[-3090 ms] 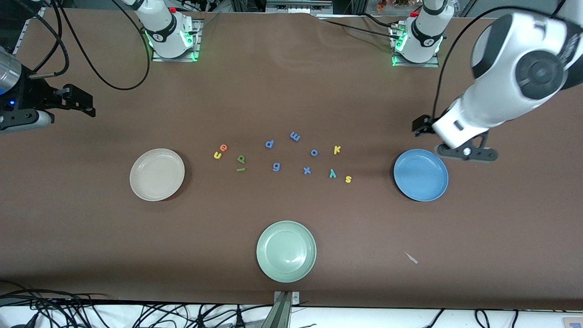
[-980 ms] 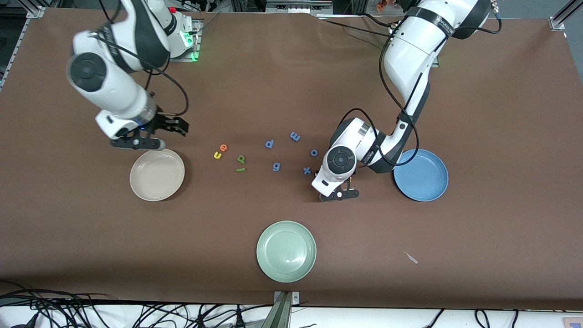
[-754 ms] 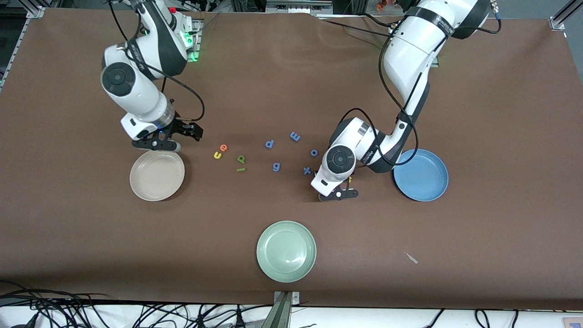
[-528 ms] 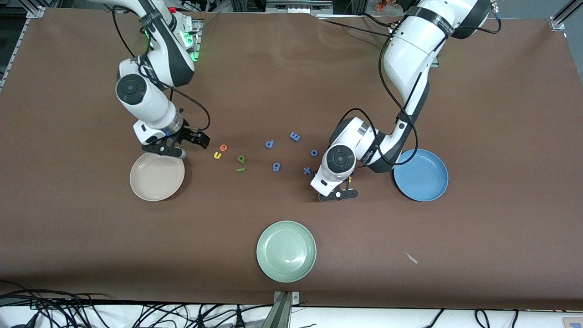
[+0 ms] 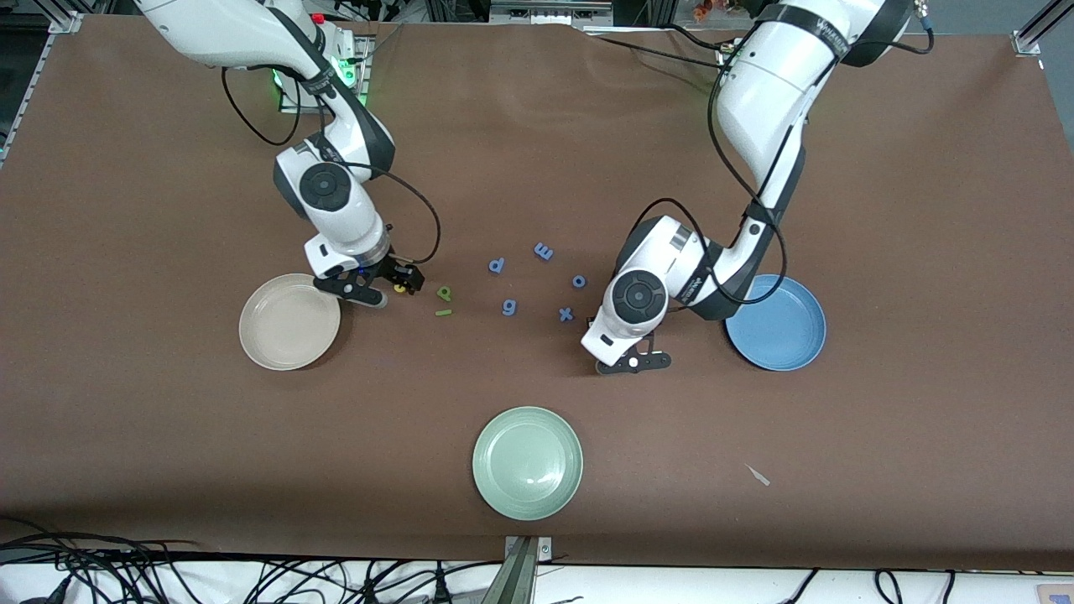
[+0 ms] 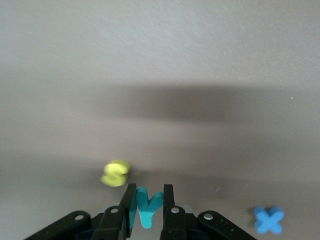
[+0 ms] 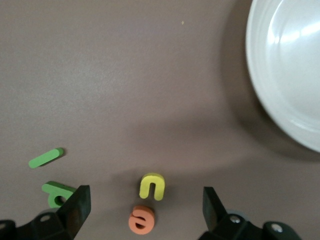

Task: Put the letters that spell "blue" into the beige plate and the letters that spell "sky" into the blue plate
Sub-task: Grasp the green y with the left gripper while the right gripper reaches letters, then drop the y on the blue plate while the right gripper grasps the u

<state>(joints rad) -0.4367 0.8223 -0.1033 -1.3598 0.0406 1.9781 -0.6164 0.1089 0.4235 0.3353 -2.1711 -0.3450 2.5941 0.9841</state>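
Right end effector [image 5: 401, 287] arrived wide-open over u [image 7: 152, 186]; left end effector [image 6: 148, 212] pinches y [image 6: 147, 205] beside s [image 6: 115, 173].

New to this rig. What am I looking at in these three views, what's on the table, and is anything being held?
Two robot arms, each ending in a two-finger gripper, stand at a brown table. The wide picture comes from a high camera facing them; the other two come from cameras on each arm's wrist.

The left gripper is shut on the teal y, low at the table, with the yellow s and a blue x lying close by. The right gripper is open, low over the yellow u and the orange e, beside the beige plate. The green p and the green bar lie next to them.

The blue plate sits toward the left arm's end, and a pale green plate nearest the front camera. All three plates hold nothing.
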